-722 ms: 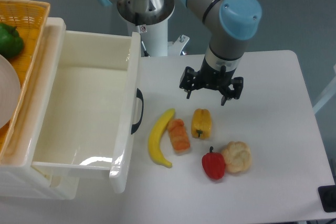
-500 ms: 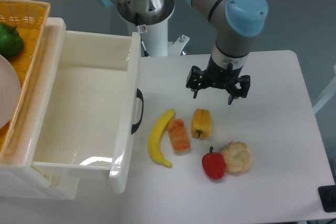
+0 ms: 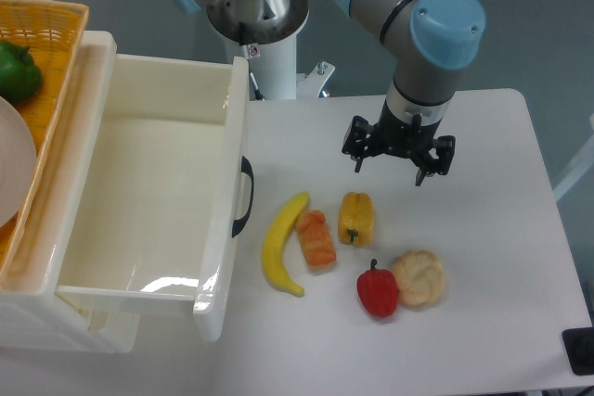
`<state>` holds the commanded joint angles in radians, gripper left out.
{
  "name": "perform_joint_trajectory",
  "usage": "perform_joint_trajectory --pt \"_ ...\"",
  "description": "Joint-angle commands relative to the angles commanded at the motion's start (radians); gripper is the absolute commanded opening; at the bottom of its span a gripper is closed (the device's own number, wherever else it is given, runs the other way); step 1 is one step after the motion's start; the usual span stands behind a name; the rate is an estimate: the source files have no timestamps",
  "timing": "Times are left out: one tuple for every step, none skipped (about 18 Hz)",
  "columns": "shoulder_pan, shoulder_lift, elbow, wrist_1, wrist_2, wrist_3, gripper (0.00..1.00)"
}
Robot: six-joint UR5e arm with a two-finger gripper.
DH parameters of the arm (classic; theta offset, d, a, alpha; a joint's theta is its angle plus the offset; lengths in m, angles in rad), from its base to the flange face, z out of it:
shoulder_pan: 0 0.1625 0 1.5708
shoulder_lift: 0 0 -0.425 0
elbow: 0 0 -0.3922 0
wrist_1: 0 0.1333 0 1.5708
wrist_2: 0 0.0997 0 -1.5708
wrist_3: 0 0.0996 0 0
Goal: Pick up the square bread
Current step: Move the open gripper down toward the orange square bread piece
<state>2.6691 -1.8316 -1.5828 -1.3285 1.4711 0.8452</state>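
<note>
Currently nothing is being held: the tool [image 3: 399,159] is hovering open and empty, while the square bread [image 3: 316,239] is lying ungrasped mid-worktop.

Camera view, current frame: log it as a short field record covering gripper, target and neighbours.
gripper: gripper open, empty, above the table, up and right of the target
target: square bread lies on the table, untouched
left of target: banana, close beside it
right of target: yellow pepper
further right, nearer the camera: red pepper beside the bun
drawer: white drawer pulled open, nothing visible inside
basket: green pepper in the orange basket
</note>
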Motion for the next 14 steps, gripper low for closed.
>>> perform_joint_trajectory --pt "-0.002 0.000 -0.011 0.015 0.000 -0.002 1.00" --pt "0.000 -0.001 -0.014 0.041 0.000 -0.003 1.00" --pt "0.000 -0.003 -0.026 0.051 -0.003 -0.005 1.00" --pt "0.000 -0.003 -0.040 0.054 -0.003 -0.006 1.00" --pt "-0.002 -0.006 -0.049 0.055 -0.005 -0.014 1.00" --pt "-0.003 -0.011 -0.058 0.057 -0.005 -0.031 1.00" --pt "-0.003 -0.021 -0.062 0.057 -0.005 -0.052 1.00" --pt "-0.005 -0.037 -0.062 0.064 -0.005 -0.083 1.00" --pt "-0.009 -0.050 -0.062 0.083 -0.005 -0.119 1.00" --pt "-0.017 -0.063 -0.062 0.104 -0.003 -0.162 1.00" --pt "-0.024 -0.069 -0.062 0.121 -0.005 -0.199 1.00" --pt "-0.032 -0.078 -0.062 0.129 -0.005 -0.218 1.00" --pt "-0.035 -0.089 -0.062 0.129 -0.003 -0.222 1.00" --pt "-0.037 -0.097 -0.057 0.130 -0.003 -0.225 1.00"
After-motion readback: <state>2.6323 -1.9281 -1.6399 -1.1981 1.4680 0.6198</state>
